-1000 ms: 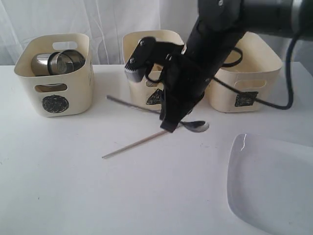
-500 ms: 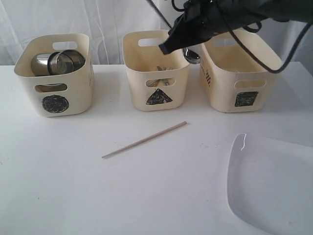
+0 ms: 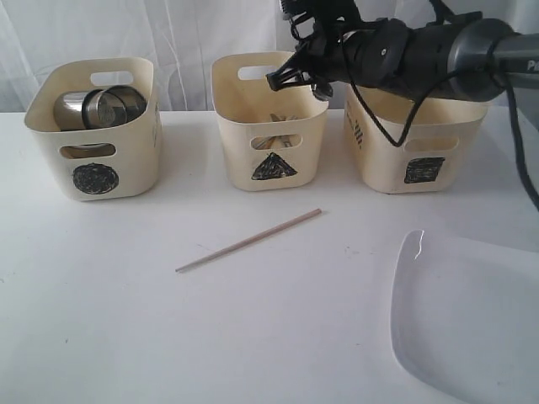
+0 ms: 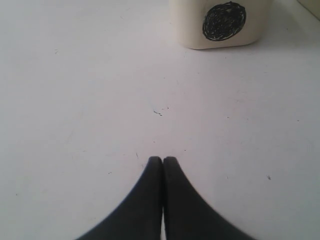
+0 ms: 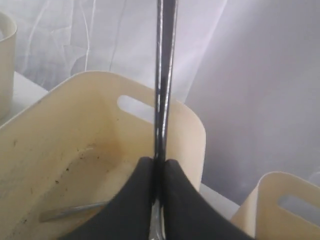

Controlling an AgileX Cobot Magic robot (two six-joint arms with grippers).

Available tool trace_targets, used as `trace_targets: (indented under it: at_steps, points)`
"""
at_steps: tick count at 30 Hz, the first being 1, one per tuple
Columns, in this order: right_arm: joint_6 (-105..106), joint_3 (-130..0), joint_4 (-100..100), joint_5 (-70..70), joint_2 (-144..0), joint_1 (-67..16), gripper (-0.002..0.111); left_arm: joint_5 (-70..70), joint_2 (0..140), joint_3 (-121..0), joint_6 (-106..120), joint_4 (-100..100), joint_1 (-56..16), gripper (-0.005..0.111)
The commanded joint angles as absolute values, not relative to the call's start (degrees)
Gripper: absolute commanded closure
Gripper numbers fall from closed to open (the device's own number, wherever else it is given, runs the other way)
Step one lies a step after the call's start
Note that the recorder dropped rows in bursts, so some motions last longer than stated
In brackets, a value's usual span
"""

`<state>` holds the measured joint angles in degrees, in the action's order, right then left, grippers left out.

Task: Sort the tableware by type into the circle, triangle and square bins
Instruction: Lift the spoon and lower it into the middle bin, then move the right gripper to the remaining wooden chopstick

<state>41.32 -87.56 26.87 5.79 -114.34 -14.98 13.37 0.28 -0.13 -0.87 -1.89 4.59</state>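
Exterior: right fingers (image 3: pixel 278 81) hang over triangle bin (image 3: pixel 234 151), middle tub of the row; load hard to read from here. One chopstick (image 3: pixel 249 241) lies on counter (image 3: pixel 101 337) near side of that bin, long axis near-left to far-right.
Left wrist: left fingers (image 4: pixel 150 200) pressed together, empty, above counter, circle bin (image 4: pixel 192 25) ahead.
Right wrist: right fingers clamped on steel utensil handle (image 5: pixel 164 75), its axis running away from them, bin floor directly below with second utensil (image 5: pixel 70 211) lying flat. Letting go should land it inside.
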Motion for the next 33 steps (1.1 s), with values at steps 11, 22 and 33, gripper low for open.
trace_targets:
  at_steps: [11, 22, 33]
  points:
    - [40.2, -101.0, 27.1, 7.8, -124.7, -14.9, 0.083, 13.3, 0.0, 0.0, -1.2, -2.3, 4.6, 0.107]
    - [40.2, -101.2, 27.1, -4.9, -122.4, -14.9, 0.068, 13.3, 0.0, 0.0, -1.2, -2.3, 4.6, 0.107]
    - [45.0, -100.8, 29.5, -55.9, -116.0, -14.9, 0.068, 13.3, 0.0, 0.0, -1.2, -2.3, 4.6, 0.107]
